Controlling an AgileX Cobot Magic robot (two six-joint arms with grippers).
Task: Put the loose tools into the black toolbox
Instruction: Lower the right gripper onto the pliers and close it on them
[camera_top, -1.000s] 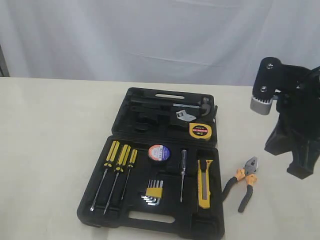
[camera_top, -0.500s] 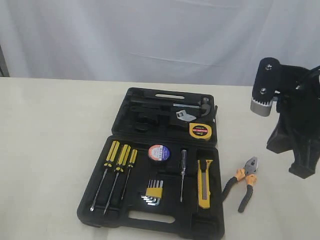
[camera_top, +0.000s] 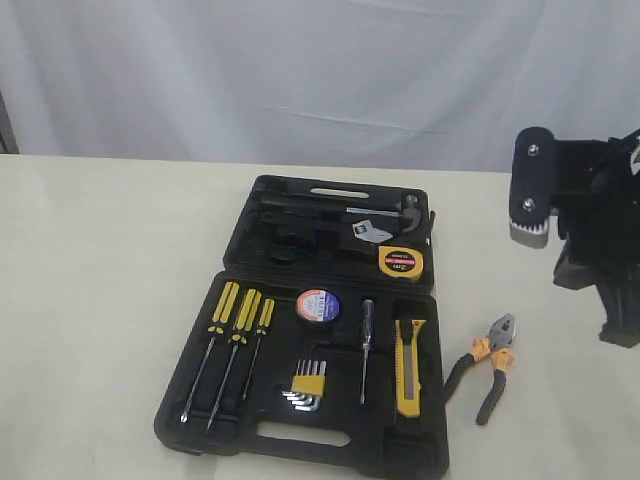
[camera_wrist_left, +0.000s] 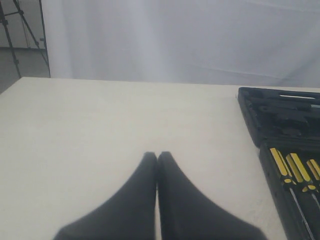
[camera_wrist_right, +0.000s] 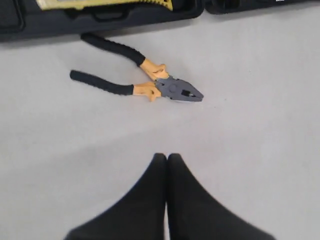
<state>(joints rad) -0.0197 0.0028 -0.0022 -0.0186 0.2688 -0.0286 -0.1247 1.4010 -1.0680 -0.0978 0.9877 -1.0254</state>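
Observation:
The black toolbox (camera_top: 330, 440) lies open on the table. In its slots sit the yellow utility knife (camera_top: 409, 368), the yellow tape measure (camera_top: 400, 262) and the blue tape roll (camera_top: 318, 305). The pliers (camera_top: 487, 365) with orange-and-black handles lie on the table just right of the toolbox, handles spread. My right gripper (camera_wrist_right: 166, 156) is shut and empty, hovering off the jaw end of the pliers (camera_wrist_right: 150, 82) without touching them. The right arm (camera_top: 590, 230) stands at the right edge of the exterior view. My left gripper (camera_wrist_left: 157, 154) is shut and empty over bare table, left of the toolbox (camera_wrist_left: 250, 115).
Three yellow-handled screwdrivers (camera_top: 235, 335), a hex key set (camera_top: 308, 385) and a slim screwdriver (camera_top: 366, 345) fill the toolbox's near half; a hammer and wrench (camera_top: 375, 225) lie in the far half. A white curtain (camera_top: 300, 70) backs the table.
The right arm has drawn back to the right, away from the pliers. The tools and the toolbox have not moved.

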